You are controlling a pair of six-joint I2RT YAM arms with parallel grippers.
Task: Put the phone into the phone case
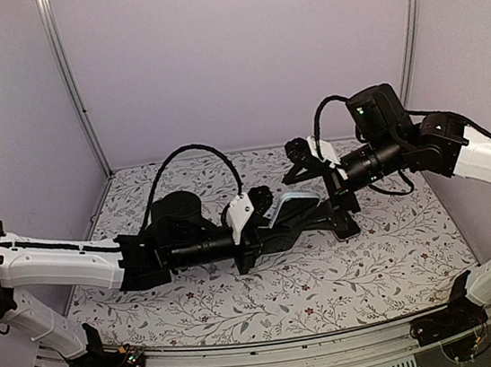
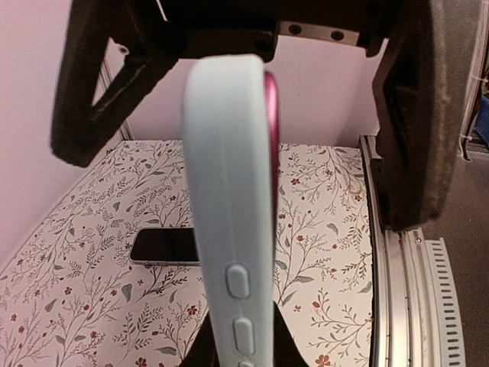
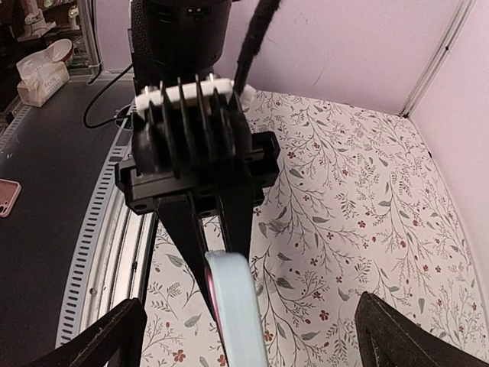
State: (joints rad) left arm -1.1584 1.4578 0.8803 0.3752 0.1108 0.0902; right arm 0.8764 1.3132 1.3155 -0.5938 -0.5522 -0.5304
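Observation:
My left gripper (image 1: pixel 273 219) is shut on the near end of the light-blue phone case (image 1: pixel 292 206) and holds it above the table. In the left wrist view the case (image 2: pixel 229 199) stands edge-on and shows a magenta inner lining and side buttons. My right gripper (image 1: pixel 333 197) is open, with its fingers (image 2: pixel 412 115) spread wide on either side of the case's far end and clear of it. The right wrist view shows the case (image 3: pixel 233 306) between the left gripper's fingers. The phone (image 2: pixel 162 247) lies flat on the table, dark screen up, partly hidden behind the case.
The floral table mat (image 1: pixel 268 289) is ringed by lilac walls. A metal rail (image 2: pixel 409 298) runs along the table's near edge. The phone's pale edge shows under the right gripper in the top view (image 1: pixel 347 232).

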